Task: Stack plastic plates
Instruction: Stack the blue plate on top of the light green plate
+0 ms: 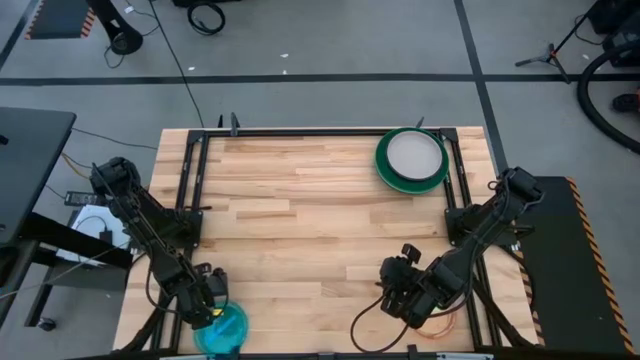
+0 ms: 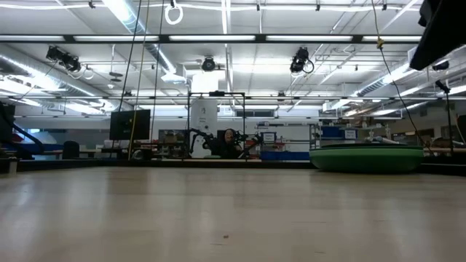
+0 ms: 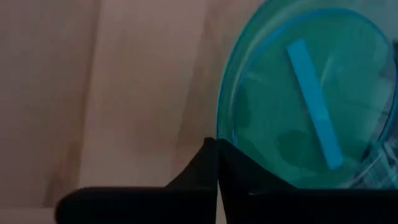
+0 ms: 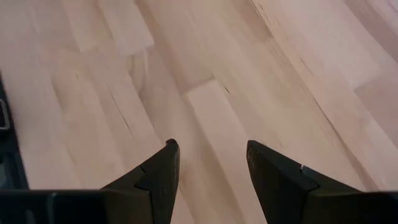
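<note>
Risked dropping blue plate (image 3: 311, 99) off near desk (image 1: 320, 220) edge: left jaws (image 1: 212, 300) clenched on rim only; right jaws (image 4: 208, 165) part open, arm moving.

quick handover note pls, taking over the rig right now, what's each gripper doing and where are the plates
Left gripper: at the near left edge, shut on the rim of the blue plate.
Right gripper: open, empty, over bare wood at the near right.
Stack: far right corner, a pale grey plate on top, green plates under it.
Done: a stack is started.
Left: the blue plate has to go on the stack.
</note>
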